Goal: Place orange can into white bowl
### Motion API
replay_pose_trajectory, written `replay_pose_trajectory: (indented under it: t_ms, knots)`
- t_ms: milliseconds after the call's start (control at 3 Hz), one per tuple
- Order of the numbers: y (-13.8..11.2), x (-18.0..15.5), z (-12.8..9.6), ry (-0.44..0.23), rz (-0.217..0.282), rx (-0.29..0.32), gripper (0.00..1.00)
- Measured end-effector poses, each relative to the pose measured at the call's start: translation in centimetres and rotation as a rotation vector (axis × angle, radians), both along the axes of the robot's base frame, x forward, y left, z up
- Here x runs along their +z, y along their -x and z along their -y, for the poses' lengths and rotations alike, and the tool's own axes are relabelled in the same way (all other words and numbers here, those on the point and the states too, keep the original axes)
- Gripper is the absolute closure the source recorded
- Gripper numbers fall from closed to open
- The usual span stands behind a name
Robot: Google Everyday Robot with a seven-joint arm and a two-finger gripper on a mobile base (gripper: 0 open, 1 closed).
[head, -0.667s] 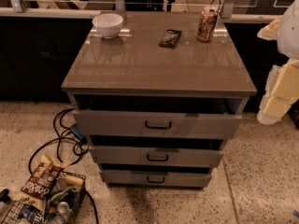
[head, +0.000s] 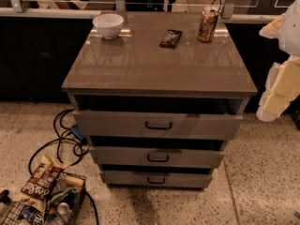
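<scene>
- Lower left of frame: a wire basket (head: 47, 205) of snack bags stands on the speckled floor, with black cables (head: 63, 137) running just above it.
- Centre: a grey drawer cabinet (head: 158, 124); its three drawers are each pulled out a little.
- Right edge, mid-height: the gripper (head: 277, 89) appears as pale shapes beside the cabinet, off the tabletop (head: 154, 67). It is open.
- Upper centre: a dark snack-bar wrapper (head: 170, 38) lies flat on the tabletop.
- Upper right: the orange can (head: 207, 24) stands upright near the far edge, well apart from the gripper.
- Upper left: the white bowl (head: 108, 26) sits upright at the far left corner.
</scene>
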State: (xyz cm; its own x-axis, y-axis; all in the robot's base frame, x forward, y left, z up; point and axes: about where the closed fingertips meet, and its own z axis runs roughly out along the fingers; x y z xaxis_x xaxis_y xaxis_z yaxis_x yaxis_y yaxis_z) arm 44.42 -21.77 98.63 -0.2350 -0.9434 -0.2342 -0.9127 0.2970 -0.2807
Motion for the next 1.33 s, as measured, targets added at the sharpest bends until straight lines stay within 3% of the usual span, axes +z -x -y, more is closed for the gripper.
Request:
replay_pose_trajectory:
  t_ms: [333, 667, 1333]
  knots:
    - [-3.1, -0.2, 1.8, -0.089, 0.009, -0.102, 0.0]
    - [-8.5, -1.4, 4.5, -0.301, 0.048, -0.248, 0.0]
    - [-19.3, -0.4, 4.6, -0.741, 0.302, -0.36, 0.0]
